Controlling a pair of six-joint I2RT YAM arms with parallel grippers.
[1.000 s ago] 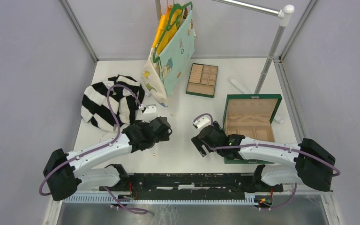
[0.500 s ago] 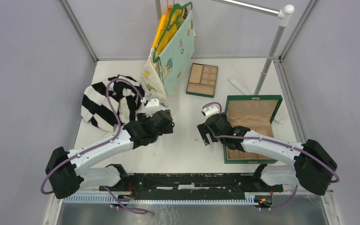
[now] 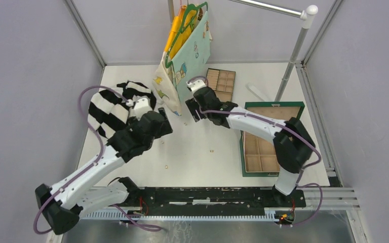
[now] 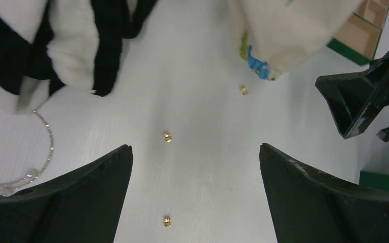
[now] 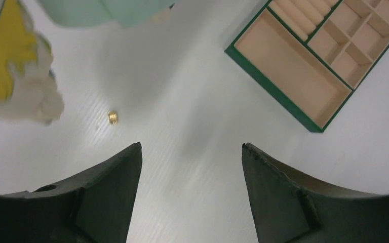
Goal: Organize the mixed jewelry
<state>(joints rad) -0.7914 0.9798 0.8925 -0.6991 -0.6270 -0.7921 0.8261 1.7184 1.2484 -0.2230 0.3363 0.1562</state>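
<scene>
The mixed jewelry lies loose on the white table. Small gold pieces (image 3: 185, 123) (image 3: 211, 150) (image 3: 166, 165) are scattered between the arms. In the left wrist view, one gold piece (image 4: 167, 220) lies between my left gripper's fingers and another (image 4: 167, 136) just beyond the tips. A thin silver chain (image 4: 43, 152) lies at the left by the striped cloth. My left gripper (image 4: 195, 147) (image 3: 158, 124) is open and empty. My right gripper (image 5: 191, 146) (image 3: 195, 112) hovers open and empty near the hanging cloth, with a gold piece (image 5: 112, 117) ahead and to its left.
Printed cloth hangs at the back. A black-and-white striped cloth (image 3: 111, 109) lies at the left. A tan divided tray (image 3: 219, 85) (image 5: 309, 50) sits behind the right gripper. An open green box (image 3: 271, 136) stands at the right, beside a metal stand pole (image 3: 294, 48).
My right arm has swung from beside the green box out to the far middle by the hanging cloth. My left gripper has moved farther out and left, toward the striped cloth.
</scene>
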